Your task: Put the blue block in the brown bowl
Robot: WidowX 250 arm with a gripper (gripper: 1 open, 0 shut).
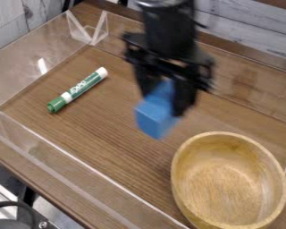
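The blue block hangs above the wooden table, held between the black fingers of my gripper, which is shut on its upper part. The arm comes down from the top of the view at centre. The brown bowl sits at the lower right, round, shallow and empty, with a thick rim. The block is just left of and above the bowl's far-left rim, not over its hollow.
A green-and-white marker pen lies on the table at the left. Clear plastic walls fence the table's front and left sides, and another clear panel stands at the back left.
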